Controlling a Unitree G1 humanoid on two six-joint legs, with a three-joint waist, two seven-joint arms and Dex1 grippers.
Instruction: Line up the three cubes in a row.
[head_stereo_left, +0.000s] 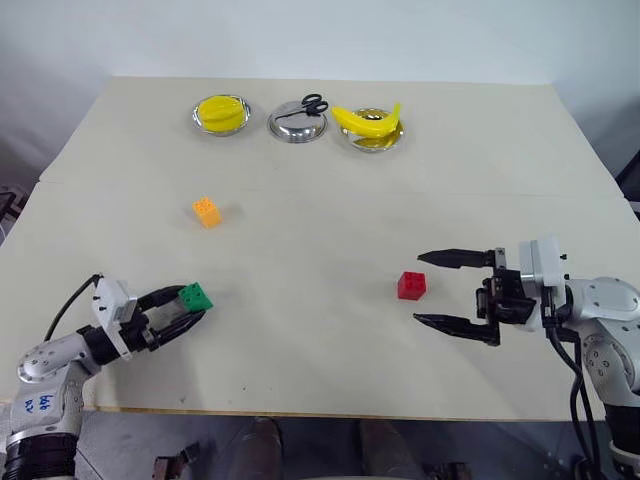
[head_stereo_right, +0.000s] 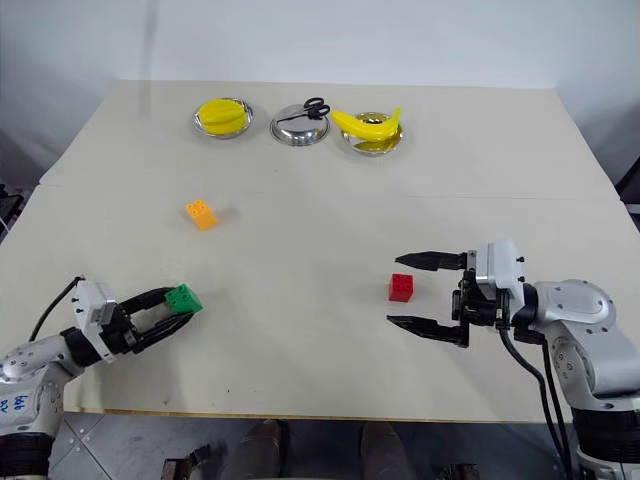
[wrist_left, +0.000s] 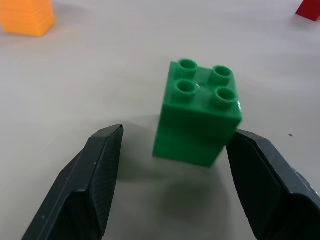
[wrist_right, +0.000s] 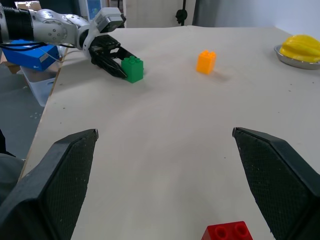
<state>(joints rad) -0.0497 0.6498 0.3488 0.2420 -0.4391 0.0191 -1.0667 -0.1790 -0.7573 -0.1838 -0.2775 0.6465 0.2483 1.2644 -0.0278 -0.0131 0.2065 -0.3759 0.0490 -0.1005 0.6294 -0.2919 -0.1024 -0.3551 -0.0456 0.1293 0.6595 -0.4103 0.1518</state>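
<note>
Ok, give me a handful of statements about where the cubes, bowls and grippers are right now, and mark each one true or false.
1. The green cube sits between the fingers of the left gripper. True.
2. The right gripper is clamped on the red cube. False: its jaws stand wide open and the cube lies on the table beside the fingertips, untouched.
3. The banana rests on one of the steel bowls. True.
4. The orange cube is stacked on the green cube. False: it stands alone on the table, farther back.
5. The three cubes already form a row. False: they lie scattered apart.
</note>
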